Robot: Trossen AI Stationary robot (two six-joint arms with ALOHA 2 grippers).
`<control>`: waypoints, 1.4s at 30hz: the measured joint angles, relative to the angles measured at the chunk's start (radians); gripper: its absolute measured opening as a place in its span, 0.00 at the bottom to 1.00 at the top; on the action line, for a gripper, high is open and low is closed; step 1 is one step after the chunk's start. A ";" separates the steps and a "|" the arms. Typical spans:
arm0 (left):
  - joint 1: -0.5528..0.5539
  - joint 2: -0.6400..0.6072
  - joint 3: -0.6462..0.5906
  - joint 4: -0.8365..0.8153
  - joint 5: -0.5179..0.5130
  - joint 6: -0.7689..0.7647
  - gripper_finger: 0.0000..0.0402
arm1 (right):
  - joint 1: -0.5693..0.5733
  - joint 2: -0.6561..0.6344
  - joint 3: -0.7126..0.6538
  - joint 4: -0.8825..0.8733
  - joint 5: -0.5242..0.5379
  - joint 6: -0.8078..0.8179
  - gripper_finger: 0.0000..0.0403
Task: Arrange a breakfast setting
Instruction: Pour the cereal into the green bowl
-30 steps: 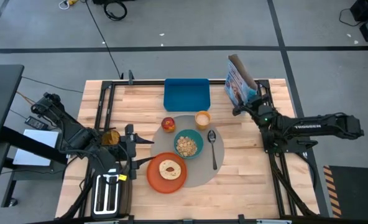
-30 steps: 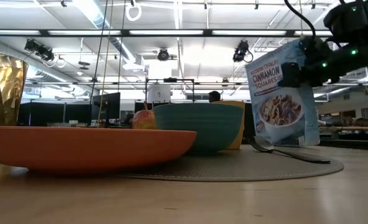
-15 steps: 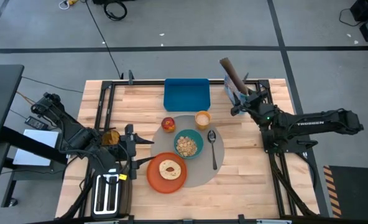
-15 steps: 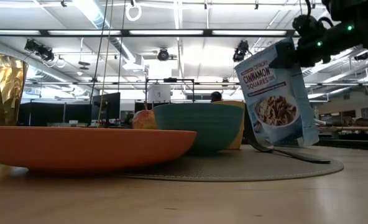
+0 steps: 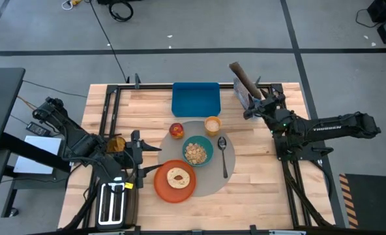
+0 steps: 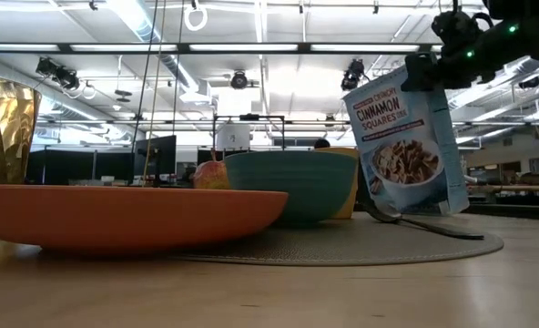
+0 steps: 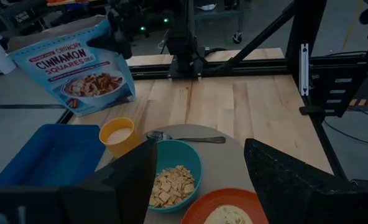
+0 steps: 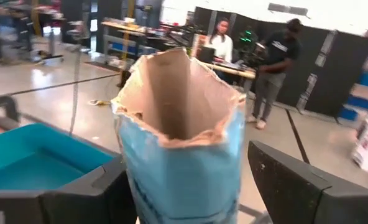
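Right gripper (image 5: 253, 106) sits by the bag (image 5: 244, 83) at the table's far right corner, fingers apart on both sides of it, squeeze unclear. Bag leans with its top open. It could tip and spill. Left gripper (image 5: 143, 156) waits open.

- High view: straight down over the whole counter (image 5: 258, 163).
- Low view: at counter height, close behind the orange plate (image 6: 124, 214), facing the room.
- Left wrist view: across the counter, sharing the cereal bag (image 7: 72, 68) with the close right wrist view.
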 joint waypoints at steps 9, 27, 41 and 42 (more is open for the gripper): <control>0.000 0.000 0.000 0.000 0.000 0.000 0.62 | -0.084 0.000 0.000 -0.051 -0.045 0.119 0.69; 0.000 0.000 0.000 0.000 0.000 -0.003 0.62 | -0.138 -0.063 0.000 -0.089 -0.126 0.126 0.69; 0.000 0.000 0.000 -0.001 0.000 -0.011 0.62 | -0.098 -0.112 0.000 -0.089 -0.129 0.092 0.69; 0.000 0.000 0.000 -0.001 0.000 -0.011 0.62 | -0.097 -0.114 0.000 -0.086 -0.129 0.091 0.69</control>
